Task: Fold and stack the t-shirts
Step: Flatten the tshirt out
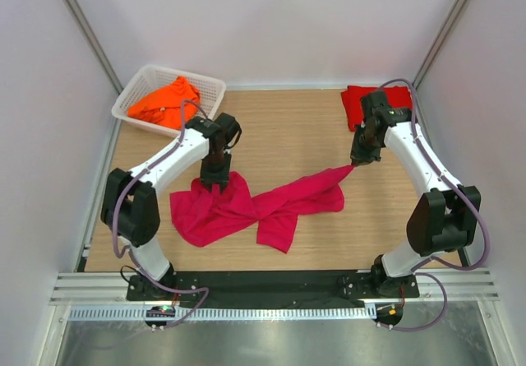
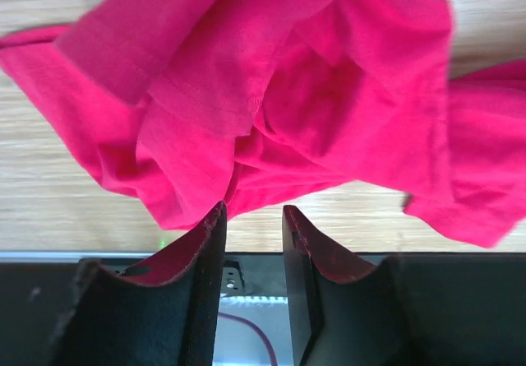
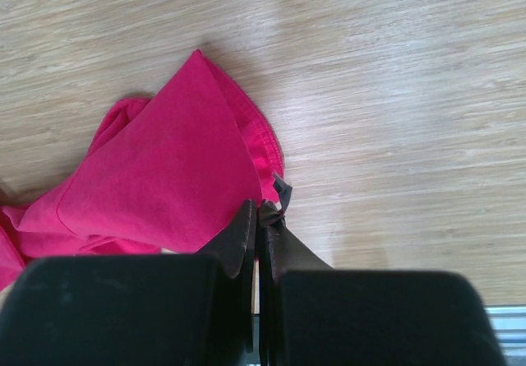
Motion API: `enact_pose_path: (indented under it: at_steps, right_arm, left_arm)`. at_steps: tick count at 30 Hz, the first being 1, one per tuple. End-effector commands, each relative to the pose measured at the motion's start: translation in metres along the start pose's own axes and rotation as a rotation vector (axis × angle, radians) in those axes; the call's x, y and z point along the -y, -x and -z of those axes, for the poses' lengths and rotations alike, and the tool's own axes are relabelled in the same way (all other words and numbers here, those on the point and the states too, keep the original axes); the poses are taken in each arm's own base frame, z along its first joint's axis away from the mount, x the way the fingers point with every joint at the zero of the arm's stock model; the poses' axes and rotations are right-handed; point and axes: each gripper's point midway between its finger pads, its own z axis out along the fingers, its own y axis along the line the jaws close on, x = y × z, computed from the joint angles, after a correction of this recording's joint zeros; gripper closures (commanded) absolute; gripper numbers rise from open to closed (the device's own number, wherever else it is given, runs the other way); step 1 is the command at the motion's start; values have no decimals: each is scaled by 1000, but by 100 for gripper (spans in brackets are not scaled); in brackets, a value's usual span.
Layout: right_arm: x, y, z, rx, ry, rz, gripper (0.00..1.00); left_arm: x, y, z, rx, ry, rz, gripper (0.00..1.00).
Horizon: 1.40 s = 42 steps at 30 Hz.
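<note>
When looking down from above, can make out a white lattice basket (image 1: 136, 94) at the far left corner of the wooden table (image 1: 288, 127), with an orange t-shirt (image 1: 164, 103) bunched inside it. Nearer than the basket and a little to its right, can see the magenta-pink t-shirt (image 1: 246, 206) lying rumpled on the wood, stretched into a long tail running further right of the basket. Level with the basket along the far edge, well to its right, can see a red t-shirt (image 1: 355, 99) in a compact flat pile, partly behind the right arm. Just in front of the basket, can see the left gripper (image 1: 215, 183) pointing down over the end of the pink cloth closest to the basket; from its wrist view, fingers (image 2: 205, 243) plainly apart, nothing between them, pink folds right at the tips, touching or not impossible to tell. Far right of the basket, just nearer than the red pile, can see the right gripper (image 1: 355, 162) with fingers (image 3: 245, 226) pressed together, clamped on the very tip of the pink tail, held up in a peak off the wood.
</note>
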Motion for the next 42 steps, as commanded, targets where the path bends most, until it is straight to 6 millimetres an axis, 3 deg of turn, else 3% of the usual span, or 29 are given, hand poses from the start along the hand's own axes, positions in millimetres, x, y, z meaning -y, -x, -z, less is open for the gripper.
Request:
enact_pose_path:
  at_steps: [1,17,22,26,35,40,42]
  right_arm:
    - [-5,10,5,41,28,11,99]
    - [-5,12,3,39,29,12,99]
    - [-5,12,4,38,28,12,99]
    - [-5,11,3,35,27,14,99]
    - [-5,12,5,37,27,15,99]
    - [-5,14,8,44,21,6,99]
    - [-4,17,11,56,14,-8,99]
  left_arm:
    - [8,6,-15,0,-14,-11,65]
    - [-5,28,-60,-49,143,-116,65]
    - [-8,34,-62,-35,166,-125,71]
    - [-9,37,-60,-31,180,-125,81]
    - [-9,40,-38,6,161,-111,87]
    - [-12,40,-19,38,160,-90,100]
    - [-14,42,-7,64,157,-78,100]
